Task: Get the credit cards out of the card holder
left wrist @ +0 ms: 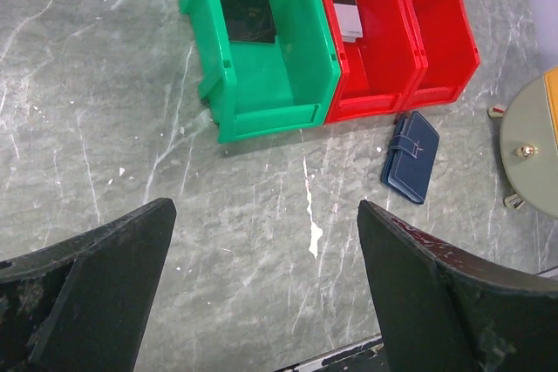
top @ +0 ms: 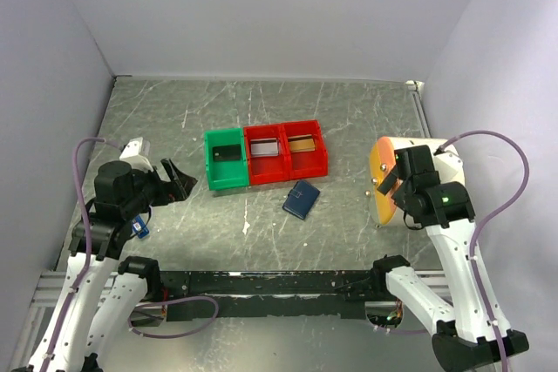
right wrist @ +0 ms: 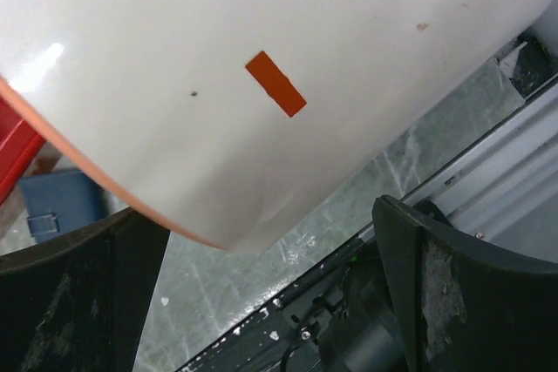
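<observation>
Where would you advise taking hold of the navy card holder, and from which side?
Pinch the card holder across its long edges, from straight above: it lies flat and closed, bare table beside both long sides, its far short end close to a red bin.

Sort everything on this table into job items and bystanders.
Job: closed navy-blue folding card holder; dark card; silvery-grey card; tan card.
Bystanders: green plastic bin and two red plastic bins holding those cards; round white-and-orange object.

Left gripper (left wrist: 264, 211) and right gripper (right wrist: 266, 211) both gape wide (held well apart)
</observation>
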